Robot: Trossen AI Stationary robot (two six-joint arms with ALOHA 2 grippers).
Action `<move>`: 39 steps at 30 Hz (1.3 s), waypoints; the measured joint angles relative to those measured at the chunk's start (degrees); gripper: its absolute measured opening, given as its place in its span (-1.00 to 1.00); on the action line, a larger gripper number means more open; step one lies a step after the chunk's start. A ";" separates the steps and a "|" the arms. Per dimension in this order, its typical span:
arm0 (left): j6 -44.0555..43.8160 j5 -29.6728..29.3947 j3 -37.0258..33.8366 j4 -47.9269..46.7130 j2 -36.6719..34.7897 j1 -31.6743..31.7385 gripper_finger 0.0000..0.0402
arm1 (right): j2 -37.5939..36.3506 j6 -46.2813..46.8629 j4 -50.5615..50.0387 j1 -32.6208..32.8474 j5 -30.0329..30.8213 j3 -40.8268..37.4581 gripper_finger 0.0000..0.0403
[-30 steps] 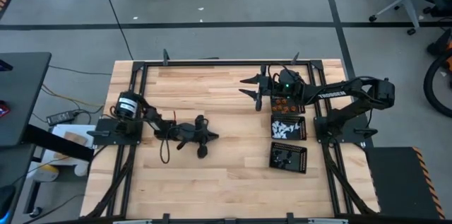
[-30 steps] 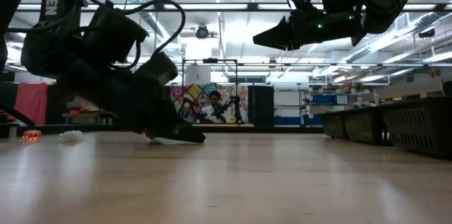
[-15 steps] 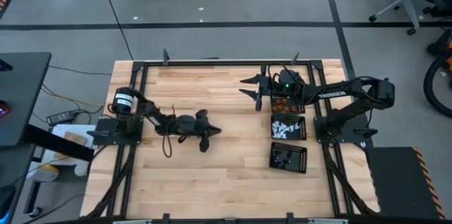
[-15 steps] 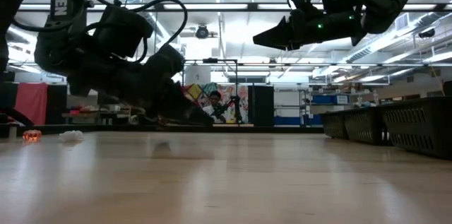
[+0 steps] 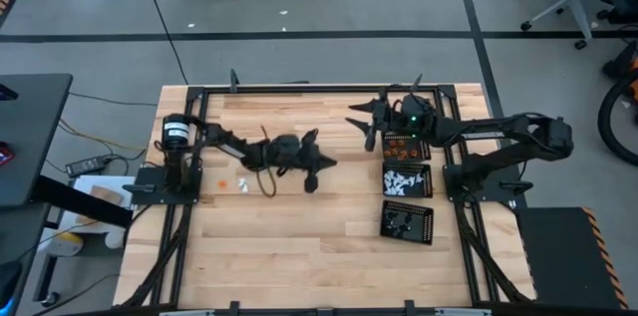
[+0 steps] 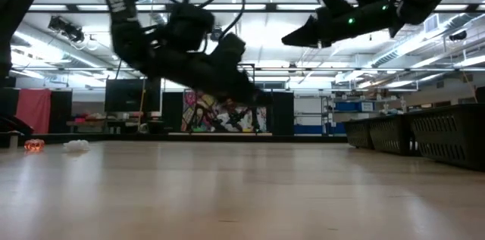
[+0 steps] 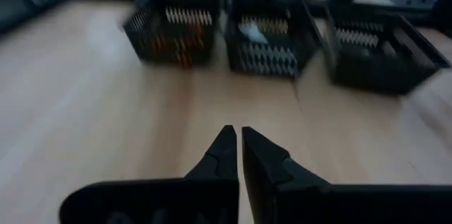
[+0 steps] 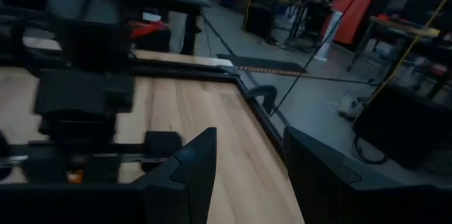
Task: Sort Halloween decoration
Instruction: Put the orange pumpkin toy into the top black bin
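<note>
Two tiny Halloween decoration pieces lie on the bare wood at the table's left: an orange one (image 5: 221, 184) and a white one (image 5: 242, 186), also low in the low view, orange (image 6: 32, 146) and white (image 6: 76, 146). My left gripper (image 5: 332, 163) hangs above mid-table, pointing toward three black perforated trays. Its fingers (image 7: 234, 139) are shut with nothing visible between them. The trays hold orange pieces (image 7: 173, 37), white pieces (image 7: 268, 40) and dark pieces (image 7: 378, 54). My right gripper (image 5: 361, 125) hovers open, high beside the far tray (image 5: 407, 145).
The three trays stand in a row along the table's right side, in front of the right arm's base: far (image 5: 407, 145), middle (image 5: 407, 181), near (image 5: 407, 223). A black frame (image 5: 299, 88) runs round the table's edges. Bare wood lies between the arms.
My left gripper has risen off the table and swung toward the right and far edges, nearer the trays, staying shut. Where it was, the orange and white pieces now show lying on the wood.
</note>
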 joint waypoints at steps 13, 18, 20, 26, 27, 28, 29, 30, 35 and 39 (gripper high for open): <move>5.23 10.45 28.94 -5.44 13.78 6.79 -0.97 | -15.21 -2.21 -8.00 1.33 3.20 -1.97 -0.16; 4.89 10.33 43.38 -14.01 21.46 6.75 -0.97 | -19.79 -3.32 -8.56 1.30 4.77 -2.21 -0.16; 4.27 10.25 48.75 -17.73 24.16 6.75 -0.97 | -21.50 -3.47 -9.00 1.33 4.58 -2.20 -0.16; 1.21 9.43 64.03 -25.08 31.94 6.93 -0.97 | -24.65 -2.66 -12.01 1.89 4.76 -2.19 -0.16; 1.08 9.41 65.95 -25.25 32.99 6.93 -0.97 | -24.70 -2.64 -12.01 2.13 4.74 -2.19 -0.16; 1.08 9.40 67.91 -25.25 34.22 6.95 -0.97 | -24.78 -2.60 -11.99 2.39 4.76 -2.16 -0.16; 1.08 9.40 69.49 -25.27 35.15 6.95 -0.97 | -24.83 -2.45 -12.09 2.62 4.76 -2.16 -0.16; 1.12 9.42 70.97 -25.19 36.16 6.95 -0.97 | -24.81 -2.34 -12.24 2.84 4.72 -2.16 -0.16; 1.16 9.38 78.38 -22.50 41.60 6.90 -0.97 | -24.74 -2.13 -12.71 3.84 5.24 -2.16 -0.16; 1.23 9.35 85.40 -22.18 46.33 6.74 -0.97 | -24.70 -2.05 -13.03 3.99 5.46 -2.23 -0.16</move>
